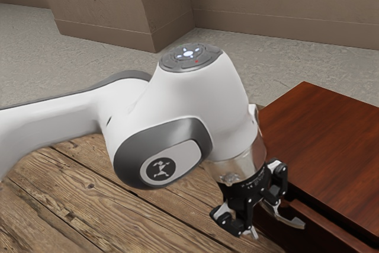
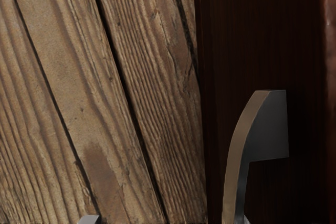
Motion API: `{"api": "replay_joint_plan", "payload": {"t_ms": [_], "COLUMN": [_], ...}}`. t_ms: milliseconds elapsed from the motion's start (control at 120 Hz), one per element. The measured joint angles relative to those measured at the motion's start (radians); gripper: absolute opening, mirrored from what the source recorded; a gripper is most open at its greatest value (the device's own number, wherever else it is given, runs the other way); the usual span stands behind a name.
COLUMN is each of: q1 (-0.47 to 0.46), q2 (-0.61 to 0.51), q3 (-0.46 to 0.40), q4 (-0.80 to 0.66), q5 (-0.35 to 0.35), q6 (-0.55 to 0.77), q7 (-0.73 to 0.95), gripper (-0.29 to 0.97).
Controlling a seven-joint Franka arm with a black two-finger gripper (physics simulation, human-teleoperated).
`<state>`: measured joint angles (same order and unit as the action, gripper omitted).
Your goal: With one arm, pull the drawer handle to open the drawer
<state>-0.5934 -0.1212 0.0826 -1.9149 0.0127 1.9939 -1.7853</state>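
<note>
White arm [image 1: 177, 117], nearest; gripper [image 1: 253, 216], jaws stood wide, holding nothing; drawer handle [image 1: 291, 218] lay just right, along the drawer front [image 1: 324, 224].

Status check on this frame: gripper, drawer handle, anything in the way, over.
Gripper open, low at the dark wood cabinet front. Drawer handle right by it, not yet gripped. No obstruction seen.
</note>
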Motion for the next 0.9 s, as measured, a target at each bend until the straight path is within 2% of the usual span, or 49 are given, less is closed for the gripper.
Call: {"api": "replay_joint_plan", "payload": {"t_ms": [900], "q1": [-0.023], "q2": [-0.082], "q3": [0.003], "q4": [-0.1], "q5": [-0.042], "q6": [0.021], "q7": [-0.004], "gripper": [0.28]}}
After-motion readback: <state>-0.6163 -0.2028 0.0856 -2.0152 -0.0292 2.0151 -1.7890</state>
